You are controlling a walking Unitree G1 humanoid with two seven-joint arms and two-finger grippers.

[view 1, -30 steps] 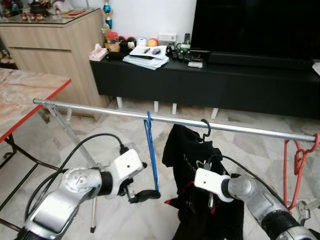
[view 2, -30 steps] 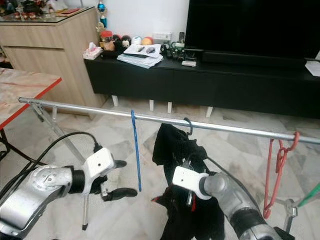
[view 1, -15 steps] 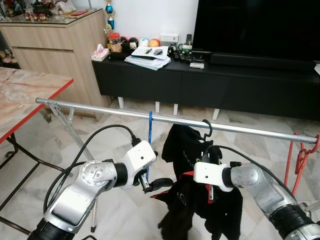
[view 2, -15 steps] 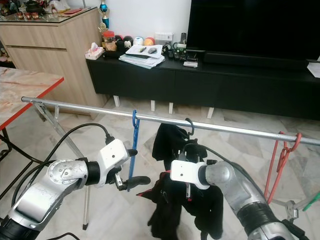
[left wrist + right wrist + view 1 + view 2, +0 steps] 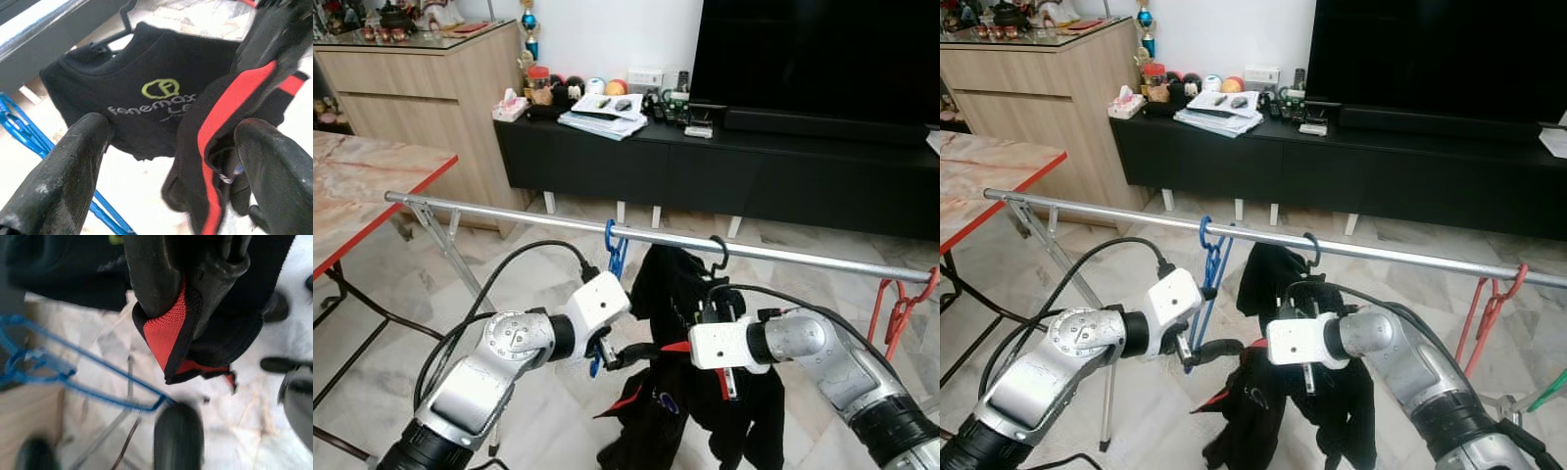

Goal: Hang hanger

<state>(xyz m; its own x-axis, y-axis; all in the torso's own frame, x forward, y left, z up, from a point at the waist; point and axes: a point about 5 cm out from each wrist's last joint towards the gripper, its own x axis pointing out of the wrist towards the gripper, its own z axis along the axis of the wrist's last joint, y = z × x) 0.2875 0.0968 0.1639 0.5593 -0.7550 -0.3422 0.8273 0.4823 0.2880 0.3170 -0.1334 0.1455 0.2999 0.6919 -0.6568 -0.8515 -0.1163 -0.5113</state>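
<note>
So, taking the metal rail [image 5: 656, 238] as the anchor: a blue hanger [image 5: 613, 257] hooks over it left of centre, its lower part hidden behind the left gripper [image 5: 615, 356], whose fingers are spread wide just below. Right beside that, a black hanger [image 5: 717, 255] hangs from the rail carrying a black shirt [image 5: 677, 294]; the wrist view shows a green logo and "fenemax", the rest too blurry. The right gripper [image 5: 1307, 377] is pinching the red-edged fabric of another black garment. A red hanger [image 5: 899, 311] dangles at the rail's far right, partly cut off.
</note>
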